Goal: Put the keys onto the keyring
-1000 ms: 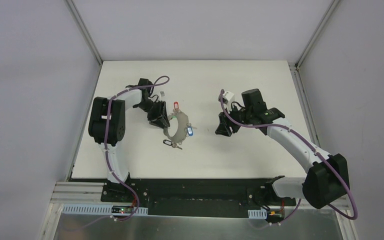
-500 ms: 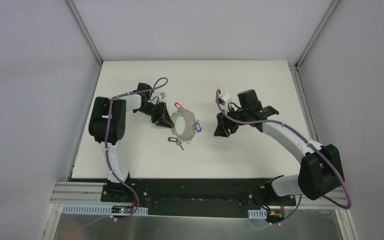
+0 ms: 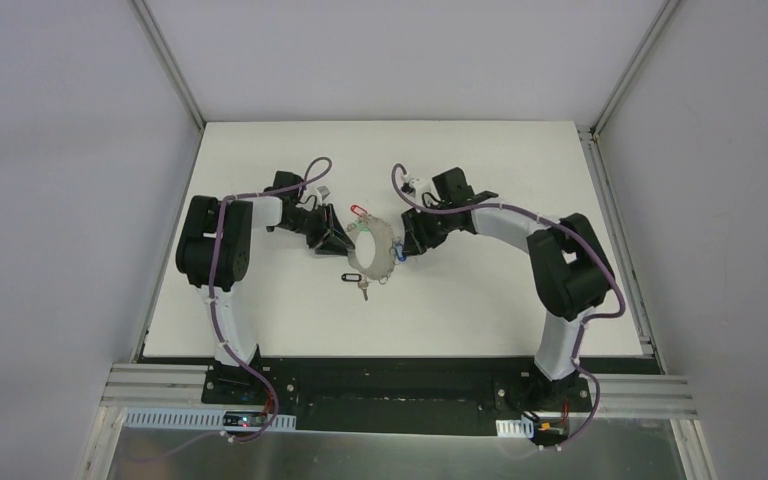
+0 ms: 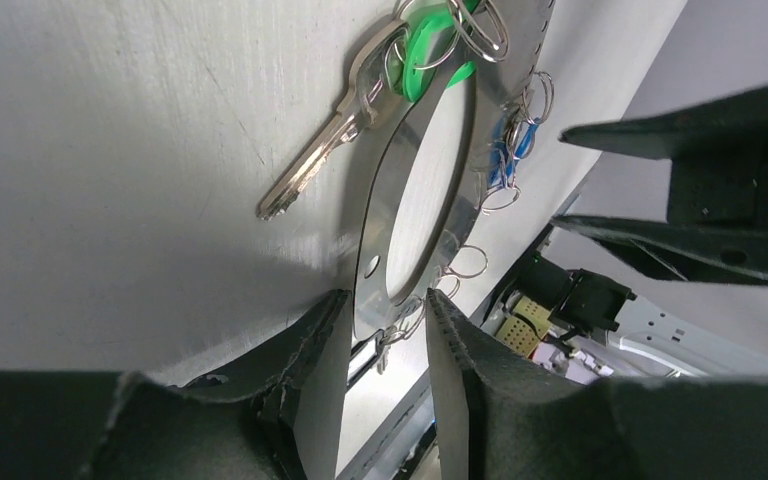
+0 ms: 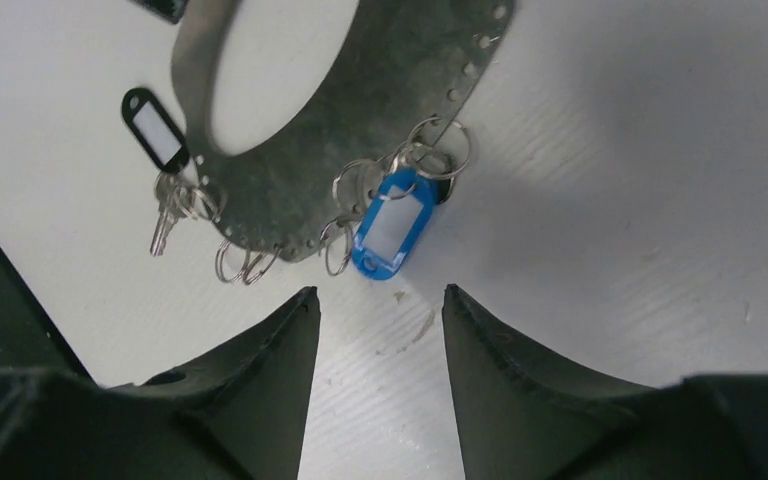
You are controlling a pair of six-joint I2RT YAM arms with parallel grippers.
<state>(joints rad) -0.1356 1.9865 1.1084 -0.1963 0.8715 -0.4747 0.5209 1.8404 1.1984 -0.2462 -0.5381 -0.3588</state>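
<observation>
- Nearest to the bases, a small silver key with a black oblong plastic tag [image 5: 155, 125] hangs on the large flat grey metal keyring [image 5: 290, 195], which lies on the white table [image 3: 480, 300].
- My left gripper [image 4: 385, 300] has its fingers either side of the ring's rim; I cannot tell if they pinch.
- My right gripper [image 5: 380, 295] stands half apart and empty, with the blue oval tag [image 5: 388, 232] just ahead.
- The red tag [image 3: 357, 210] lies farthest.

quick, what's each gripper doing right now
Left gripper: astride the keyring rim, grip cannot be told.
Right gripper: open, holding nothing.
</observation>
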